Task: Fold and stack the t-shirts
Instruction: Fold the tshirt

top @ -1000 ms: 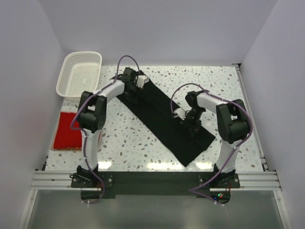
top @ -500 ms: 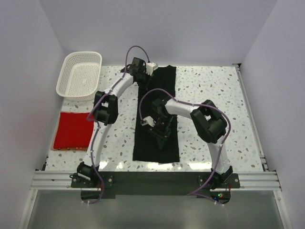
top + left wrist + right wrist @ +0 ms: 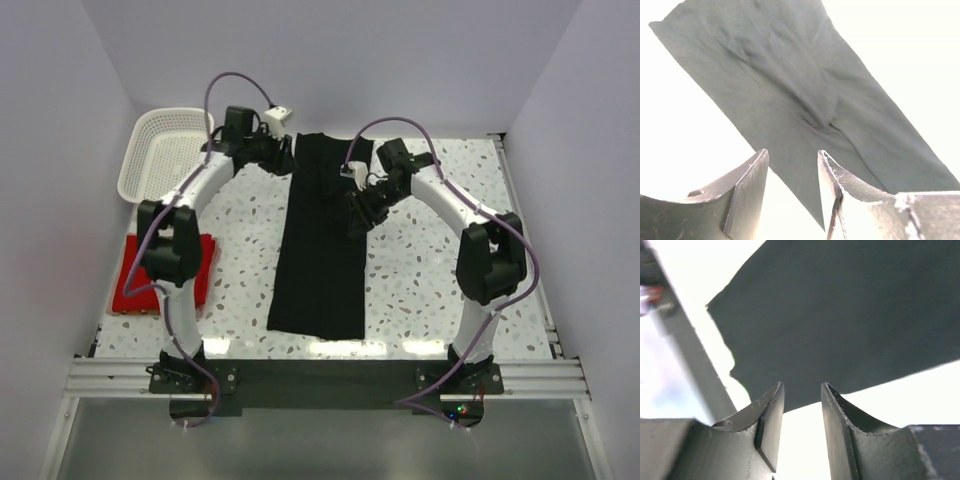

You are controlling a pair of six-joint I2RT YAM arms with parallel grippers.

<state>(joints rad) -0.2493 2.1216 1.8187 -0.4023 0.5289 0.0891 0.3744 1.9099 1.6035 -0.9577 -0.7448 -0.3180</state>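
The black t-shirt (image 3: 322, 240) lies flat on the table as a long narrow strip running from the far edge toward the arms. My left gripper (image 3: 284, 158) hovers just off the strip's far left corner, open and empty. In the left wrist view the black t-shirt (image 3: 805, 90) spreads beyond the gripper (image 3: 792, 156). My right gripper (image 3: 358, 212) hangs over the strip's right edge, open, with nothing between its fingers (image 3: 771, 410); the black t-shirt (image 3: 850, 315) fills the view past them. The folded red t-shirt (image 3: 135, 285) rests at the left edge, partly behind the left arm.
A white lattice basket (image 3: 150, 165) stands at the far left corner. Speckled tabletop (image 3: 440, 270) shows to the right of the strip. White walls close in the table on three sides, and a metal rail (image 3: 330, 378) runs along the near edge.
The black strip has swung from a diagonal to straight front-to-back. Both grippers opened and let go of it. The right arm moved toward the far edge, still over the strip's right edge.
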